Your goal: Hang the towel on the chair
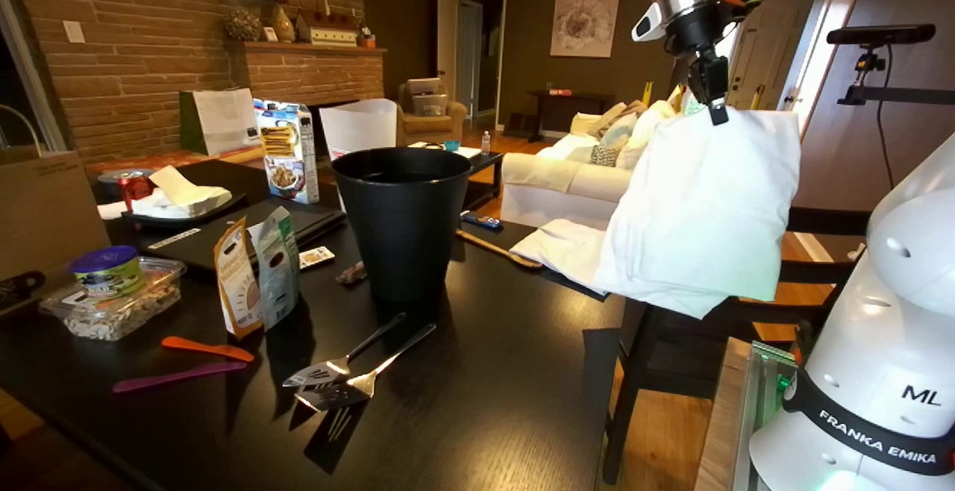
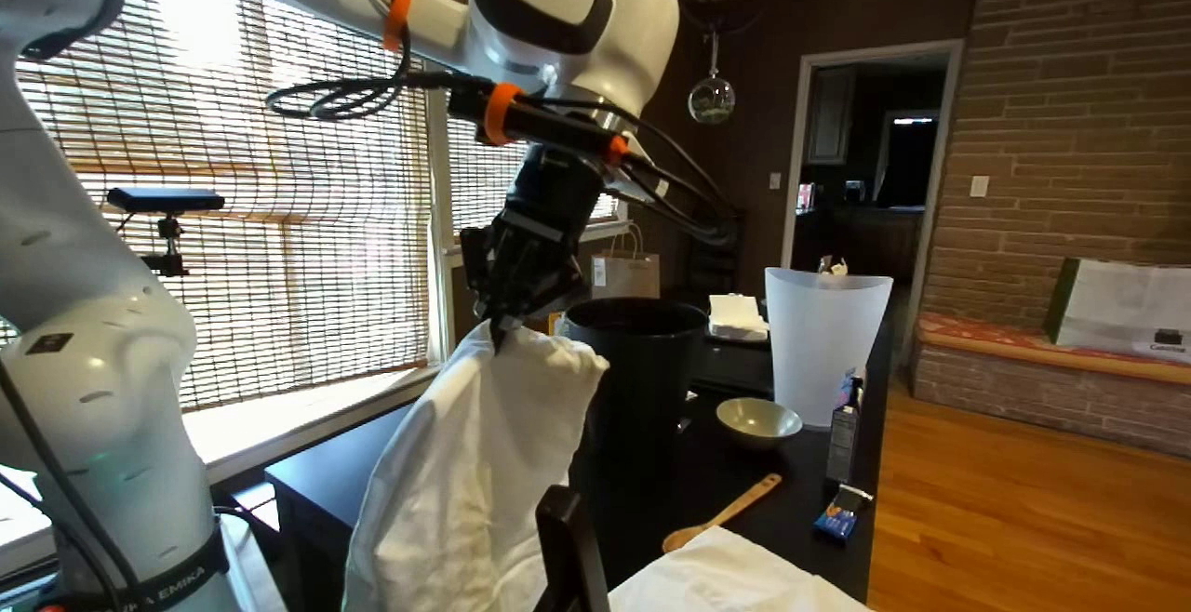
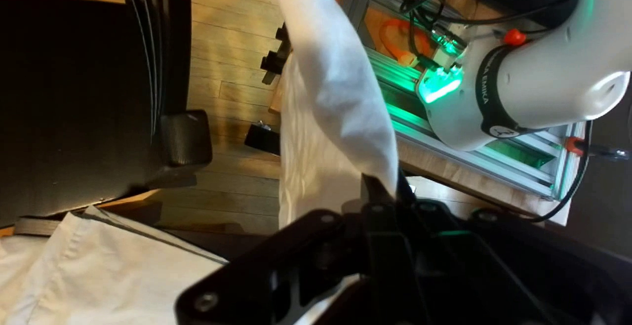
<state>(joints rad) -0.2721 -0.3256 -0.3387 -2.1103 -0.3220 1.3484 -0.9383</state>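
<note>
The towel [image 1: 701,211] is pinched by the end effector [image 3: 384,185]; the chair [image 1: 675,357] is partly hidden behind the towel in an exterior view.

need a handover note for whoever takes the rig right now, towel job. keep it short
The tool: shut on an upper edge of the towel.
Where: the towel hangs from the tool; in the wrist view, floor shows between it and the back of the chair.
Can't tell if the white cloth on the table is part of it.
Done: towel gripped and held up.
Left: drape it over the chair back, release, back off.
</note>
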